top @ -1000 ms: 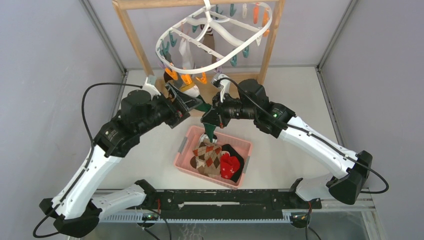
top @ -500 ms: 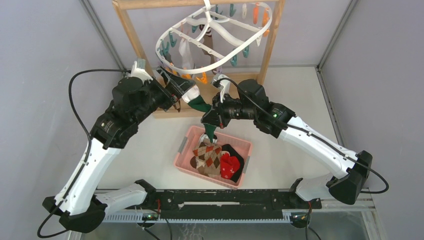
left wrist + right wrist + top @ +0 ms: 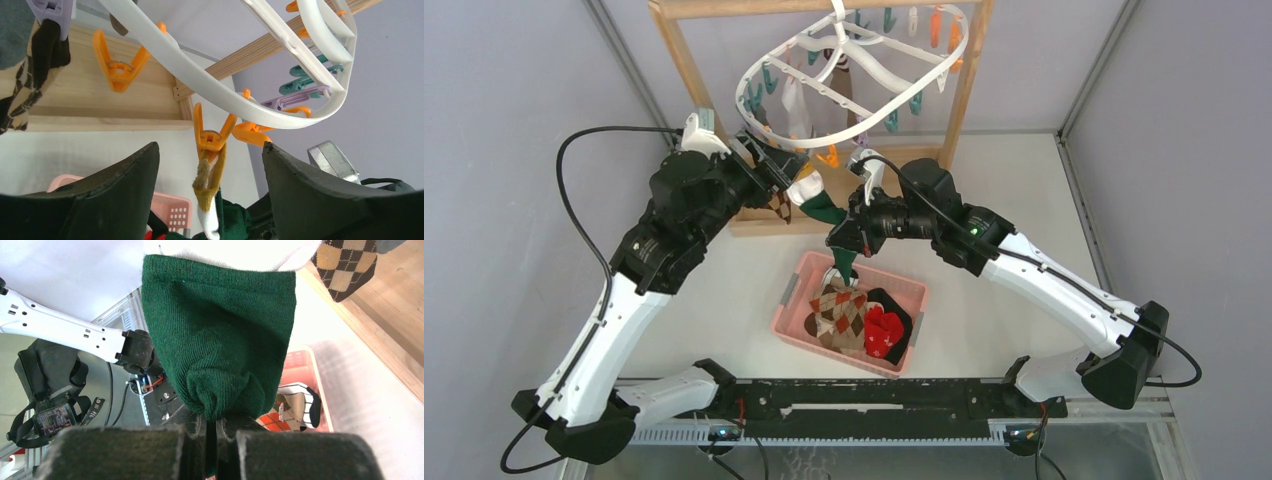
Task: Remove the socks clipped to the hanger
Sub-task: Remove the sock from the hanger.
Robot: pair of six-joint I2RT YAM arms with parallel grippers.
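- The green-toed sock (image 3: 220,340) hangs by its mustard cuff from an orange clip (image 3: 210,137) on the white hanger (image 3: 165,55), near the pink basket (image 3: 792,296).
- Risk: a tug before the clip opens could swing the hanger and throw off the squeeze.
- The right gripper (image 3: 215,432) pinches the green toe; the left gripper (image 3: 210,150) gapes wide, clip between its fingers, not touching.

hanger (image 3: 190,70): white oval, tilted; green-toed sock (image 3: 220,340): cuff in orange clip (image 3: 210,137); argyle and red socks (image 3: 854,315): in pink basket (image 3: 902,284)
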